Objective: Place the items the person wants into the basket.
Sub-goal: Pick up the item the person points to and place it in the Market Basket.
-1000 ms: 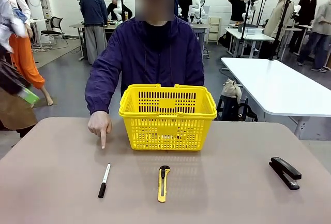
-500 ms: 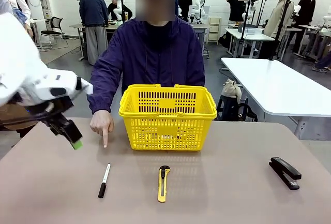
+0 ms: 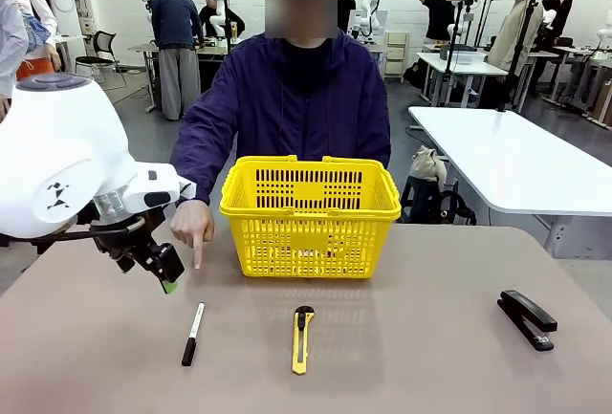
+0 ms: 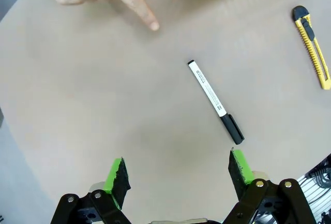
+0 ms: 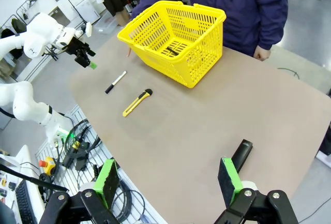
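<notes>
Marker (image 3: 192,334) lies flat on the tan table (image 3: 411,376), at 7 o'clock from the yellow basket (image 3: 310,213) in my front view. Its long axis runs nearly 12 to 6, black cap toward 6 on my side and white tail toward 12, where the person's hand (image 3: 191,225) points an index finger down at the tabletop just beside the basket's 9 o'clock wall. My left gripper (image 3: 164,275) hovers above the table at 10 o'clock of the marker, apart from it; my left wrist view shows its fingers spread wide with nothing between them. My right gripper (image 5: 168,181) is likewise splayed and empty, well above the table on the side where the black stapler (image 3: 527,318) lies, at the basket's 4 o'clock. A yellow utility knife (image 3: 301,337) lies at its 6. Behind the person I see grey floor, white tables and people standing.
</notes>
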Robot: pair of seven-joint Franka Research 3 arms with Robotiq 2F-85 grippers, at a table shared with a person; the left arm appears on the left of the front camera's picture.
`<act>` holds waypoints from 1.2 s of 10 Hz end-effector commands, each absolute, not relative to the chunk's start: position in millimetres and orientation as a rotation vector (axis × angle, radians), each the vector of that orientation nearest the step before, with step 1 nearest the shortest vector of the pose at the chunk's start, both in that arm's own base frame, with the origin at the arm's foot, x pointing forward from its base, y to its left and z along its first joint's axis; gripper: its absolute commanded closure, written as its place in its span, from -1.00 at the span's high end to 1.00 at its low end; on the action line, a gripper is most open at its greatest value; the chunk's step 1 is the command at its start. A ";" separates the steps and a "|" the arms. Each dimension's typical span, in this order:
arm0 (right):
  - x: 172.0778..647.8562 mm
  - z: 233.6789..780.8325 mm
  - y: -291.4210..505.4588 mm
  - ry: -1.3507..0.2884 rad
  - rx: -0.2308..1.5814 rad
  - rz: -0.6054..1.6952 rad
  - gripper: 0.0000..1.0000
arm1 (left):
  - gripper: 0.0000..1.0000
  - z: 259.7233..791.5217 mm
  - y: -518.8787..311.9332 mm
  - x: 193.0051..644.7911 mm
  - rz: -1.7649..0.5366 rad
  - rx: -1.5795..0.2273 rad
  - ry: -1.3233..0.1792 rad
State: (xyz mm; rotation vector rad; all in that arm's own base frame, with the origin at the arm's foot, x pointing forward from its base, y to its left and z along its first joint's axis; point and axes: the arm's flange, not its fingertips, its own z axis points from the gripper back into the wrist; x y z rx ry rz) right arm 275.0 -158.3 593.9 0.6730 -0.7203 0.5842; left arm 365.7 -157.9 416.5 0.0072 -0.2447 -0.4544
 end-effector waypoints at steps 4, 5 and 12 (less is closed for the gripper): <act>275.9 594.1 -158.4 -0.727 0.687 0.586 1.00 | 1.00 416.5 -157.9 365.7 -0.454 0.007 -0.245; 275.9 594.1 -158.4 -0.727 0.687 0.586 1.00 | 1.00 416.5 -157.9 365.7 -0.454 0.007 -0.245; 275.9 594.1 -158.4 -0.727 0.687 0.586 1.00 | 1.00 396.8 -187.8 370.5 -0.384 0.072 -0.205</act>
